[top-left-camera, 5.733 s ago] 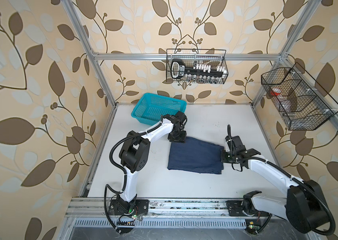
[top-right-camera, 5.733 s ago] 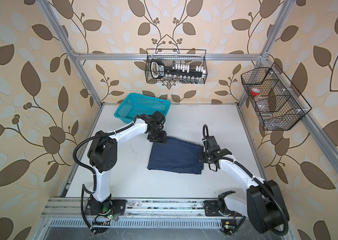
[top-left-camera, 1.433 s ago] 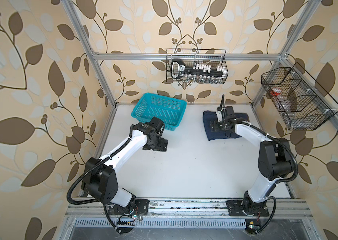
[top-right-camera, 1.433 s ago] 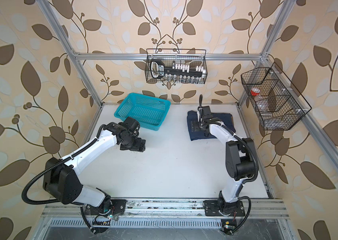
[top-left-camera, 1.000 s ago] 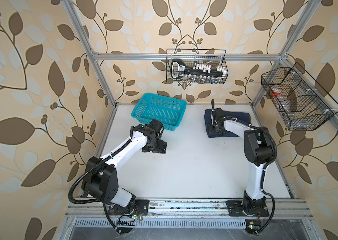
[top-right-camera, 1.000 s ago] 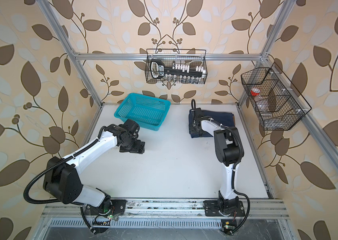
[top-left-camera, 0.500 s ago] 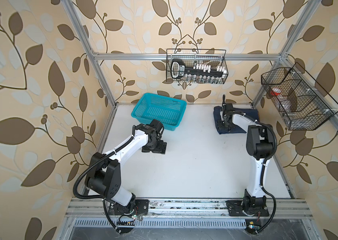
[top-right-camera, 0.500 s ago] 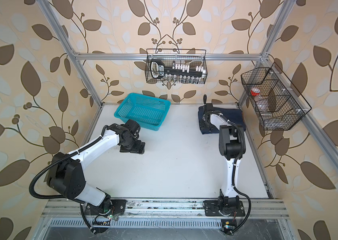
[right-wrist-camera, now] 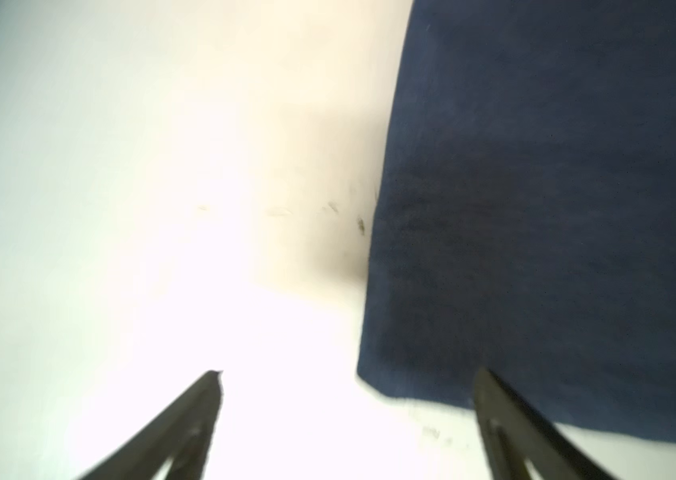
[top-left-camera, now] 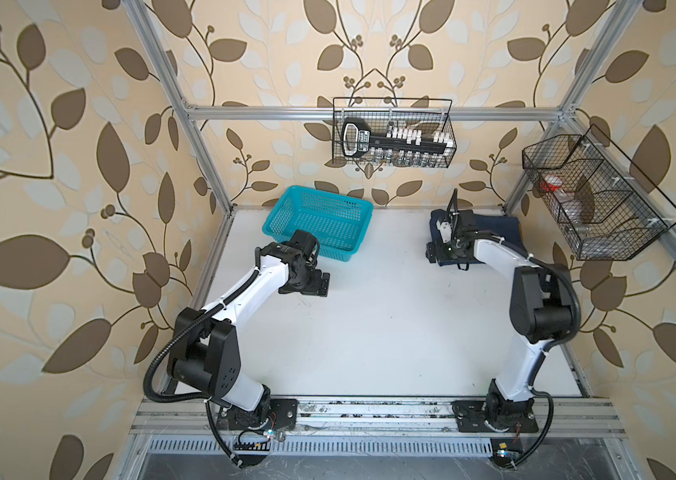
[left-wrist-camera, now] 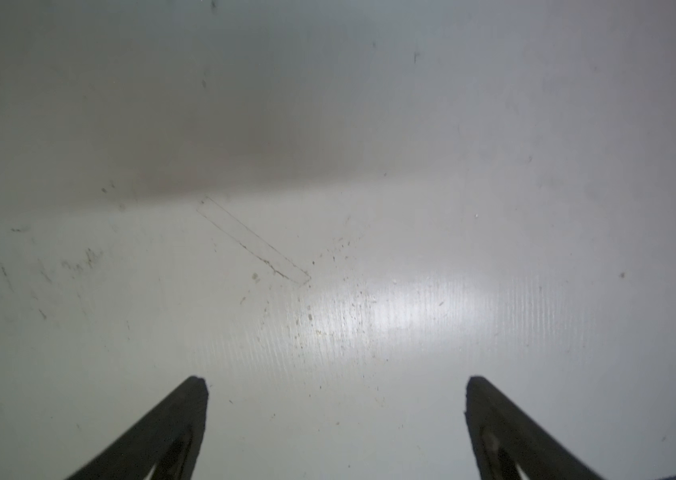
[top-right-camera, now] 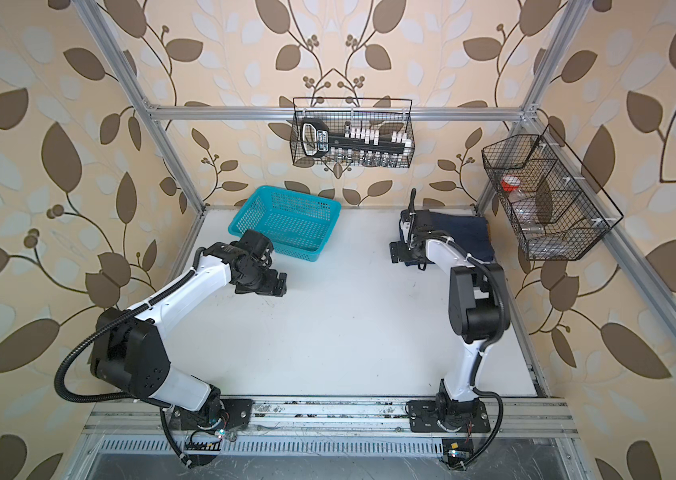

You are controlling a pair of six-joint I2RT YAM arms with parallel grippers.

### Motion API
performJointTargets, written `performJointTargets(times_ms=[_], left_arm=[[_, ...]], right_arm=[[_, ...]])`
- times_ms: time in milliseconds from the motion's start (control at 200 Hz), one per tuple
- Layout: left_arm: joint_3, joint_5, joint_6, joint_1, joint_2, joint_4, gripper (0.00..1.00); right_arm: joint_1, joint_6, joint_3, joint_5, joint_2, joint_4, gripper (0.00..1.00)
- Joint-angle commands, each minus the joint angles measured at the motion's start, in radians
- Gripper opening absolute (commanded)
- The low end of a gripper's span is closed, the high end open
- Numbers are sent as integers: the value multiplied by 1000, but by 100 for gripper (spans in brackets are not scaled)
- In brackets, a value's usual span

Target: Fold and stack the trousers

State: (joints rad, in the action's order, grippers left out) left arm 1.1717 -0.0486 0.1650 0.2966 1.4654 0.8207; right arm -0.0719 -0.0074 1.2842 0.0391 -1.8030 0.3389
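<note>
We look down on a white table (top-left-camera: 369,332) boxed in by leaf-patterned walls. The trousers (top-left-camera: 498,224), dark navy and folded into a compact rectangle, lie flat at the table's far right corner in both top views. The right arm (top-left-camera: 494,254) reaches over their near edge and hides part of them. A teal basket (top-left-camera: 319,224) sits at the far left, well apart from the trousers (top-right-camera: 469,232).

Only the top views take in the whole scene. The right wrist view shows one corner of the trousers (right-wrist-camera: 556,208) against bright, washed-out tabletop, and it is blurred. We cannot make out a patch, stitching or pockets in any view. The left wrist view shows only bare, scuffed table.

The left gripper (top-left-camera: 322,286) is just in front of the basket, low over the table. From above its jaws are hard to read. The wrist view shows the left gripper (left-wrist-camera: 334,379) spread wide with nothing between its fingers.

The right gripper (top-left-camera: 432,251) is at the near left corner of the trousers. Its wrist view shows the right gripper (right-wrist-camera: 346,373) with jaws wide apart, gripping nothing. One finger is over bare table and the other over the cloth's corner. We cannot tell whether that finger touches the cloth.
</note>
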Motion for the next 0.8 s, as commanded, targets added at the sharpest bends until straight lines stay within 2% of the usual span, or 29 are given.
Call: performJointTargets(times_ms=[0, 75, 165, 270, 325, 380, 475, 530, 655, 700, 755, 795], left_arm=[[-83, 44, -90, -43, -132, -166, 99], [-201, 91, -111, -93, -199, -328, 99], [-340, 120, -117, -175, -245, -514, 99], [-472, 140, -101, -257, -235, -725, 99], [-523, 161, -122, -269, -221, -833, 99], [-562, 220, -143, -274, -198, -932, 99], [-609, 255, -155, -293, -144, -1106, 99], [-621, 237, -151, -299, -106, -1177, 99], [-638, 220, -127, -305, -34, -1281, 99], [-634, 221, -125, -307, 15, -1293, 99], [-633, 207, -130, -307, 33, -1299, 99], [-649, 206, -131, -308, 41, -1336, 99]], right_arm=[[19, 43, -197, 0, 179, -242, 100], [47, 68, -346, -11, 300, -354, 100], [65, 65, -539, -93, 442, -533, 100], [81, 52, -733, -140, 555, -722, 100], [80, 70, -816, -198, 588, -803, 100], [75, 65, -924, -206, 610, -952, 100], [59, 53, -1046, -214, 604, -1144, 100], [55, 52, -1089, -225, 582, -1223, 100], [55, 45, -1113, -189, 480, -1355, 100], [32, 22, -1141, -194, 433, -1475, 100], [34, 18, -1137, -190, 470, -1399, 100], [35, 16, -1148, -174, 449, -1457, 100]])
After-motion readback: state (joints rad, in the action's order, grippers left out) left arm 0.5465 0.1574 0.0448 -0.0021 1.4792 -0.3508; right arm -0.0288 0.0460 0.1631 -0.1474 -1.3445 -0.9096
